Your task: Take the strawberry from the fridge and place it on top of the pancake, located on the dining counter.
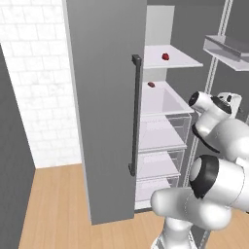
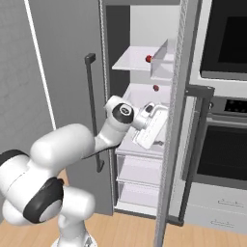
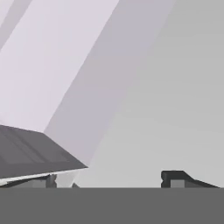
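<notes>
Your arm [image 2: 72, 144] reaches toward the open fridge [image 1: 104, 107], gripper [image 3: 118, 180] spread and empty, because the strawberry [image 1: 151, 84] waits at twelve o'clock.

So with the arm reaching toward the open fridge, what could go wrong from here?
1. Two small red items sit on separate shelves, one higher, one lower; the claw could go for the wrong one.
2. The claw, apparently open, is beside the open door's edge and below both items; lifting could bump the shelf or door.
</notes>
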